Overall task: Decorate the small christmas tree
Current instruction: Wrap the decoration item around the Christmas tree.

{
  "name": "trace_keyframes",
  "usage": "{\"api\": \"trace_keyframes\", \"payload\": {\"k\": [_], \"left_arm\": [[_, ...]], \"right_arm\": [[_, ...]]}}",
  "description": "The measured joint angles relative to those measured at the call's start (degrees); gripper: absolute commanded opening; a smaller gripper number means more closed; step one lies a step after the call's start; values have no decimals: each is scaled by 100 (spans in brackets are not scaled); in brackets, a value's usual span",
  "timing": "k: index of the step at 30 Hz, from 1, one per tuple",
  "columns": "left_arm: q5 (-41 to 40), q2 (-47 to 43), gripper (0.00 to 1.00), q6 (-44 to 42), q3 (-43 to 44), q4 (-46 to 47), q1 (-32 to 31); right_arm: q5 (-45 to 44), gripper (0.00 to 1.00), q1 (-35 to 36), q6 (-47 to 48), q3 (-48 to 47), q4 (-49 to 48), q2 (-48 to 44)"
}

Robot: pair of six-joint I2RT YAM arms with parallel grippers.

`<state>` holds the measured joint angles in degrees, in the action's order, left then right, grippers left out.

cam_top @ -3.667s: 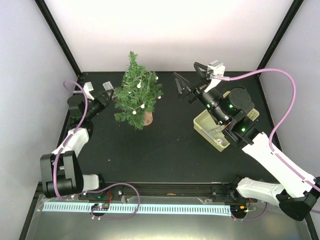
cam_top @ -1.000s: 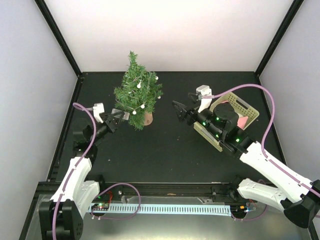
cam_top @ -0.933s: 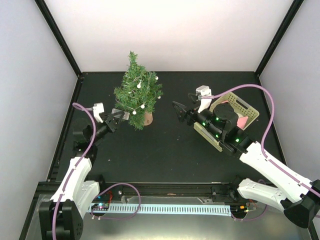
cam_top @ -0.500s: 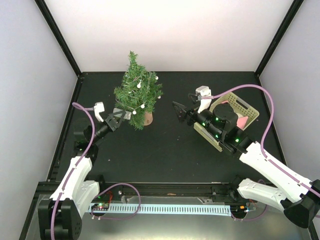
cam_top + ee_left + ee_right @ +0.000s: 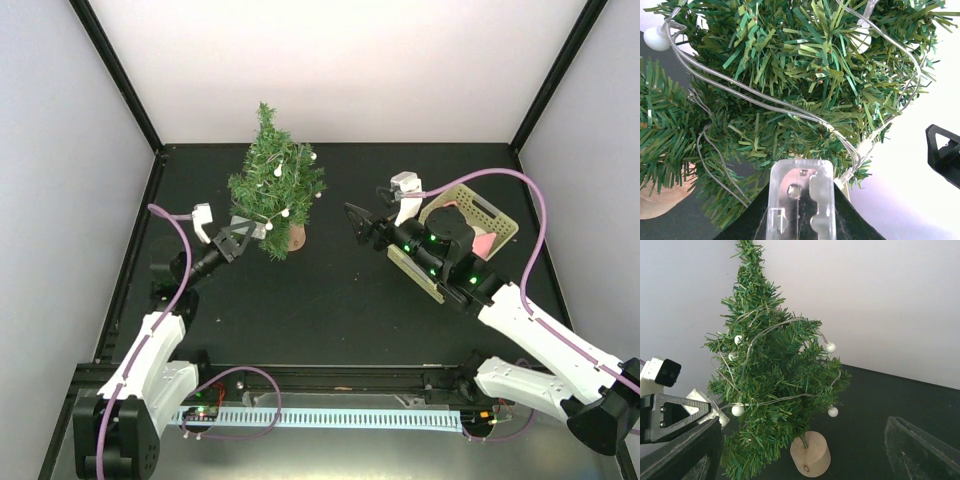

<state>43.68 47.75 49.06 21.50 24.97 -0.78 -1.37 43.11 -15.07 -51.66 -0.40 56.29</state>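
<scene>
I saw the left hand (image 5: pixel 235 237) clamped on the clear battery case (image 5: pixel 800 200) beside the small christmas tree (image 5: pixel 274 185), upright on the table (image 5: pixel 330 295), left of centre. The right hand (image 5: pixel 359 224) stood open, empty.

Black table (image 5: pixel 330 290): small christmas tree (image 5: pixel 275 190) (wood stump base) left of centre; tan perforated basket (image 5: pixel 488 214) right.

White arm links (image 5: pixel 535 335), black joints (image 5: pixel 440 245), looping purple cables (image 5: pixel 487 173).

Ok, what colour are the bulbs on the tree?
The bulbs are white, clearest in the right wrist view.
</scene>
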Motion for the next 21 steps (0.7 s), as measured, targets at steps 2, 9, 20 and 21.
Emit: {"api": "trace_keyframes", "payload": {"k": [2, 9, 20, 21], "left_arm": [[-2, -2, 17, 44, 0, 35, -24], [-186, -4, 16, 90, 0, 234, -81], [-496, -28, 18, 114, -85, 560, -240], [-505, -50, 18, 116, -109, 570, -289]], "right_arm": [[0, 89, 0, -2, 0, 0, 0], [0, 89, 0, -2, 15, -7, 0], [-2, 89, 0, -2, 70, -2, 0], [-2, 89, 0, -2, 70, -4, 0]]}}
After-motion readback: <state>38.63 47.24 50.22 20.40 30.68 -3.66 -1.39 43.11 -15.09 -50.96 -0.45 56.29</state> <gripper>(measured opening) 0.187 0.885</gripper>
